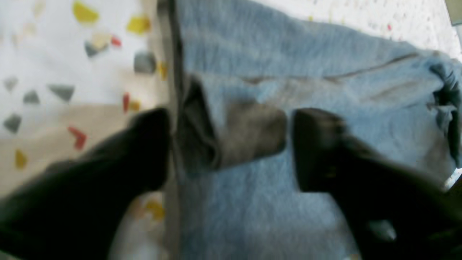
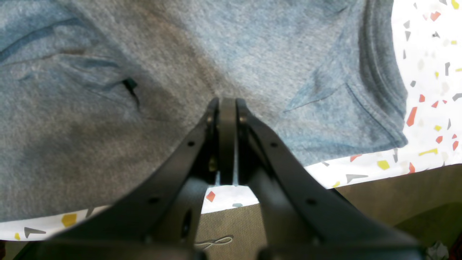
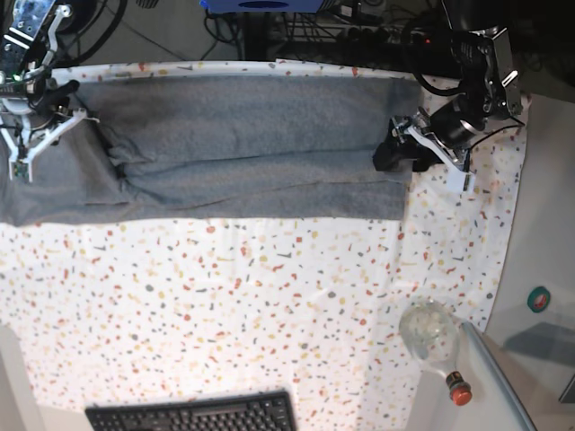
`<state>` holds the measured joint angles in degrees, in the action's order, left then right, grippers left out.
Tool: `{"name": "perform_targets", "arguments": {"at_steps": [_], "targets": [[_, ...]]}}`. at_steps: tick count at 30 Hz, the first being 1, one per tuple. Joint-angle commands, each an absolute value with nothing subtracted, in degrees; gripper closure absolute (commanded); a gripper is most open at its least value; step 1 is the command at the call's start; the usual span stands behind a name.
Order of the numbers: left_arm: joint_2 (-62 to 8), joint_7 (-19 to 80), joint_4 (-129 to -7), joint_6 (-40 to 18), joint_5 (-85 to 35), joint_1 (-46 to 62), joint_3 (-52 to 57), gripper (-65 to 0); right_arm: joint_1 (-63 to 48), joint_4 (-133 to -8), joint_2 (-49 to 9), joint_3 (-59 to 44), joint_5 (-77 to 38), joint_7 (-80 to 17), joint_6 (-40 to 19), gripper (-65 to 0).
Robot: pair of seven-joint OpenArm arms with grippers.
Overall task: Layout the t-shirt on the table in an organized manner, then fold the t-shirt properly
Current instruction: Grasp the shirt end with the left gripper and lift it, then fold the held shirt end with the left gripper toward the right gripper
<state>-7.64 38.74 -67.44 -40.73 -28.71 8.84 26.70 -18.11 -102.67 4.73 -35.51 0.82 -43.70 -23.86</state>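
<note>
The heather-grey t-shirt (image 3: 252,144) lies in a long folded band across the far part of the speckled table (image 3: 269,305). My left gripper (image 3: 395,154) is at the shirt's right end. In the left wrist view it (image 1: 231,144) is open, its black fingers (image 1: 144,144) on either side of a raised fold at the edge of the shirt (image 1: 288,54). My right gripper (image 3: 40,135) is at the shirt's left end. In the right wrist view it (image 2: 227,104) is shut, its tips held above the grey cloth (image 2: 108,144), and creases run toward them.
A glass bottle with a red cap (image 3: 433,339) lies on a plain surface at the near right. A black keyboard (image 3: 193,415) sits at the near edge. The table's edge (image 2: 361,169) runs just behind my right gripper. Cables and equipment (image 3: 269,18) stand beyond the far edge.
</note>
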Motion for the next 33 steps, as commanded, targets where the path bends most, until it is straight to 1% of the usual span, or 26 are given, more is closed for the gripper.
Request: {"name": "perform_targets", "arguments": {"at_steps": [1, 3, 5, 6, 9, 12, 17, 20, 23, 26, 29, 33], "targets": [[-7.5, 43.0, -67.0, -40.0, -26.0, 9.7, 26.5, -35.4, -17.9, -103.7, 4.3, -35.5, 0.7, -42.9, -23.9, 0.0], [-7.5, 43.1, -67.0, -40.0, -26.0, 9.7, 26.5, -20.9, -17.9, -103.7, 4.3, -35.5, 0.7, -42.9, -23.9, 0.0], [-7.6, 43.1, -67.0, -40.0, -26.0, 9.7, 26.5, -7.7, -17.8, -103.7, 4.2, -35.5, 0.7, -42.9, -23.9, 0.0], [-7.8, 43.1, -67.0, -40.0, -26.0, 9.7, 26.5, 0.0, -17.5, -103.7, 4.2, -35.5, 0.7, -42.9, -23.9, 0.0], [-8.5, 42.9, -67.0, -40.0, -25.7, 8.9, 27.3, 0.0, -17.3, -103.7, 4.2, -35.5, 0.7, -42.9, -23.9, 0.0], [-11.4, 42.9, -67.1, -40.0, -25.9, 7.3, 27.6, 0.0, -17.2, -103.7, 4.2, -35.4, 0.7, -42.9, -23.9, 0.0], [-15.2, 43.0, -69.6, -40.0, -25.5, 6.6, 34.3, 0.0, -17.2, -103.7, 4.2, -35.4, 0.7, -42.9, -23.9, 0.0], [-16.4, 43.1, -74.9, -40.0, -25.5, 8.0, 34.8, 0.0, -17.2, -103.7, 4.2, -35.4, 0.7, -42.9, -23.9, 0.0], [-15.7, 43.1, -84.6, -40.0, -25.5, 12.6, 34.6, 0.0, -17.1, -103.7, 4.2, -35.4, 0.7, -42.9, -23.9, 0.0], [-12.7, 43.1, -93.8, -40.0, -25.5, 16.4, 31.5, 0.0, -16.9, -103.7, 3.4, -35.4, 0.6, -42.9, -23.9, 0.0], [-10.9, 43.2, -101.1, -39.8, -25.5, 18.9, 25.7, 0.0, -16.2, -103.6, 2.9, -35.4, 0.5, -43.1, -23.9, 0.0], [-8.8, 45.8, -105.6, -32.7, -25.5, 20.1, 16.5, 0.0, -15.3, -103.6, 2.9, -35.6, 0.6, -43.2, -23.9, 0.0]]}}
